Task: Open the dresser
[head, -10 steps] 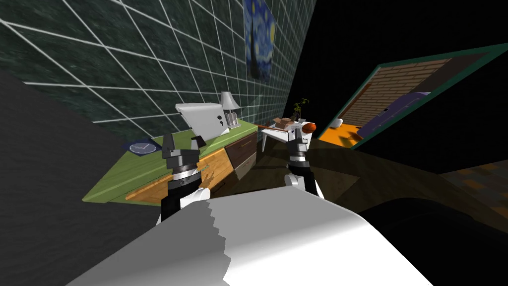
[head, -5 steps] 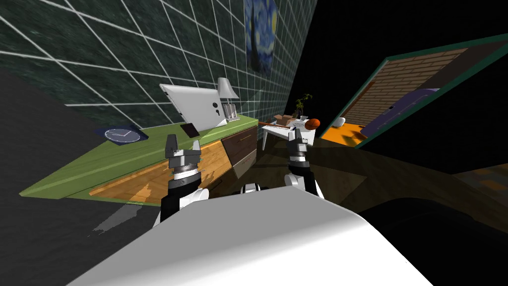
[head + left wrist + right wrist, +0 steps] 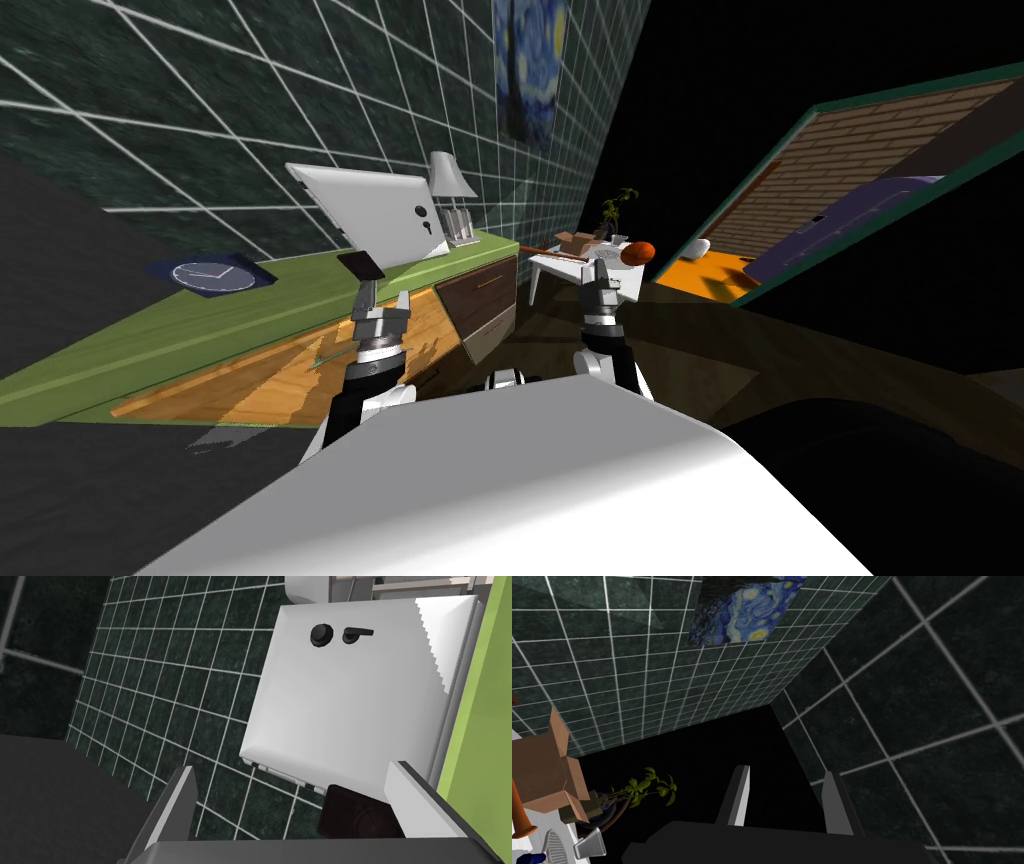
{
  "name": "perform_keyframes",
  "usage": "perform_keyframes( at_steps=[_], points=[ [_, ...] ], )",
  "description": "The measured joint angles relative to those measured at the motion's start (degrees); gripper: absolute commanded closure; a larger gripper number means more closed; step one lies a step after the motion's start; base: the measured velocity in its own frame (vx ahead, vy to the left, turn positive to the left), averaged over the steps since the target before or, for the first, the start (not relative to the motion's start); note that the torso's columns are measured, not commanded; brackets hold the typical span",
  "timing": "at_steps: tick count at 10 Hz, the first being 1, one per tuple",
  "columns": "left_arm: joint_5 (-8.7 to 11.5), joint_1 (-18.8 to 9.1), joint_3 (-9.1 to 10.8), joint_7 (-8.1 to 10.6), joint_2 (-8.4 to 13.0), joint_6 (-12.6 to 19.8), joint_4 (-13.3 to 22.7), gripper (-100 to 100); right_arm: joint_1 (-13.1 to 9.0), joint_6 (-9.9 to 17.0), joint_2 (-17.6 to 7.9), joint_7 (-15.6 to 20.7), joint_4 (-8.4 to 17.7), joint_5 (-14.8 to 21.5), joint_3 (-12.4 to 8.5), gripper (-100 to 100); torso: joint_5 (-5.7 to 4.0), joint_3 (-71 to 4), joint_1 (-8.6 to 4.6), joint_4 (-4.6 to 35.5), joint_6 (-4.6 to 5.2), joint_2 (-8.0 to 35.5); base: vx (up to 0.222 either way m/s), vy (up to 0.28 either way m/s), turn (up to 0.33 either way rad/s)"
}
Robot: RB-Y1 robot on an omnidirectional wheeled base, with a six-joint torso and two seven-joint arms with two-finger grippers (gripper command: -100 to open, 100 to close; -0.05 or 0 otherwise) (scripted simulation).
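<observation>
Two fingers of left gripper (image 3: pixel 385 295) standing wide apart, holding nothing; gripper hovering over dresser (image 3: pixel 200 325), where green top is meeting wood front; small black block (image 3: pixel 356 817) lying just beyond fingers; white slab (image 3: pixel 350 701) leaning behind it; right gripper (image 3: pixel 603 268) pointing ahead, fingers narrowly parted, empty.

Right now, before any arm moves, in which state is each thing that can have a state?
dresser: all fronts look shut, none pulled out.
left gripper: open, empty, close to the dresser.
right gripper: open, empty, fingers closer together than the left's.
white box: door shut.
cardboard box: flaps open.
clock: lying flat on the dresser top.
</observation>
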Motion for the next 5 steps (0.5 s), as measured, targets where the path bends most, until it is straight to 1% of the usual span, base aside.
perform_keyframes(
  at_steps=[1,3,5],
  points=[
    [0.51,-0.02,0.65,0.16,0.60,0.37,1.15,-100,0.00,0.00,0.00,0.00,0.00,0.00,0.00,0,0.04,0.01,0.14,0.00,-0.01,0.02,0.134,-0.170,0.088],
    [1.24,-0.57,1.63,0.37,0.99,0.98,3.35,-100,0.00,0.00,0.00,0.00,0.00,0.00,0.00,0,0.07,0.09,0.25,0.04,0.00,0.15,0.136,-0.158,0.082],
    [2.04,-0.73,2.66,0.61,0.59,1.43,5.47,-100,0.00,0.00,0.00,0.00,0.00,0.00,0.00,0,0.05,0.04,0.18,0.02,0.00,0.09,0.116,-0.181,0.095]
  ],
)
